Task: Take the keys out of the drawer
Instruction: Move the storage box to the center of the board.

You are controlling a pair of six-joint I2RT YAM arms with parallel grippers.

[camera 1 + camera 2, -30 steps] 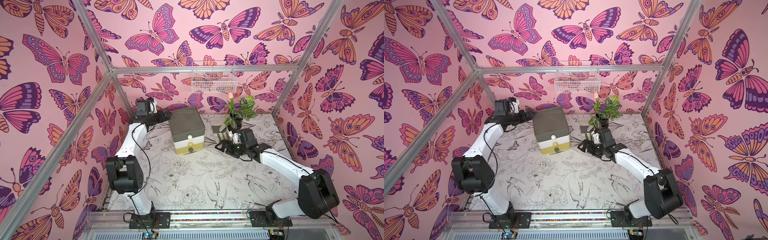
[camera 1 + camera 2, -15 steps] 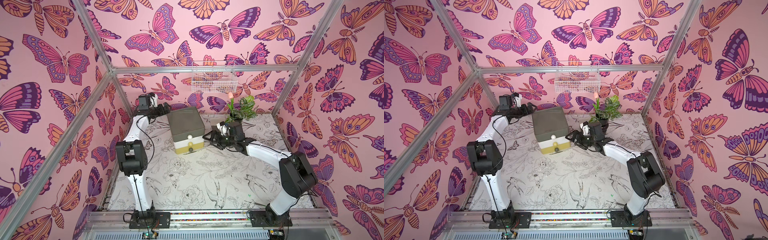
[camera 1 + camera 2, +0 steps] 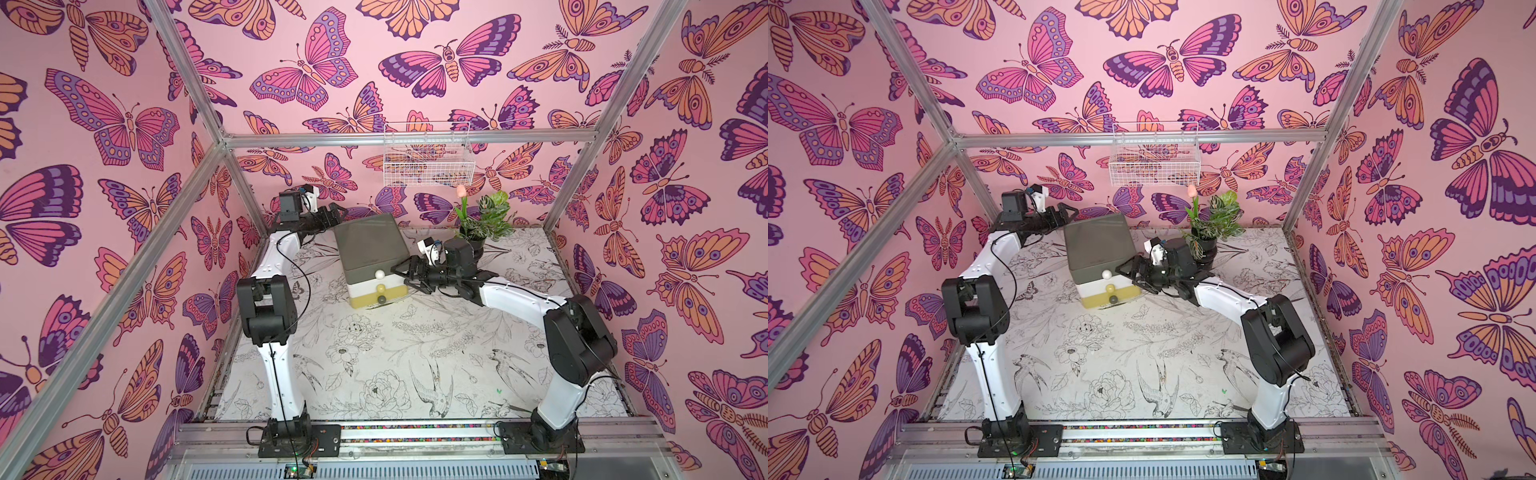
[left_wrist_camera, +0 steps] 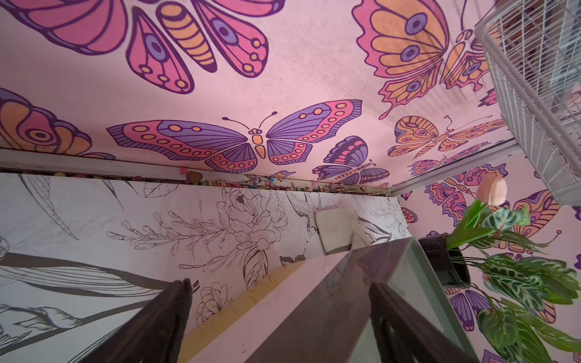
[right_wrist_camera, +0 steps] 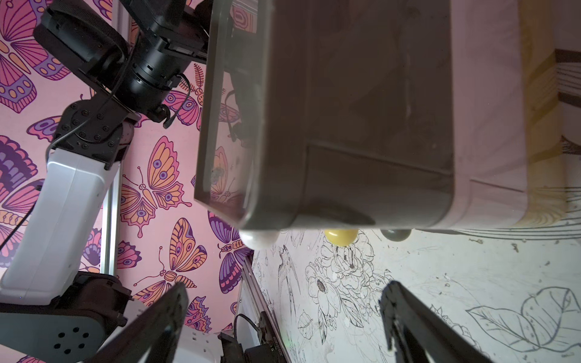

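In both top views your drawer unit [image 3: 370, 245] [image 3: 1098, 245] stands just below and left of the frame's centre. Its drawers look closed, and the three knobs [image 3: 380, 286] face the lower edge. The keys show nowhere, so you cannot tell which drawer holds them. Your left gripper [image 3: 338, 212] sits at the unit's upper left corner, and your right gripper [image 3: 401, 276] is just right of its front.

In the left wrist view, the left gripper [image 4: 279, 283] is spread wide, straddling the unit's top edge and clasping nothing.

In the right wrist view, the right gripper [image 5: 286, 284] gapes fully and is empty, near the knobs [image 5: 341, 237] but apart from them.
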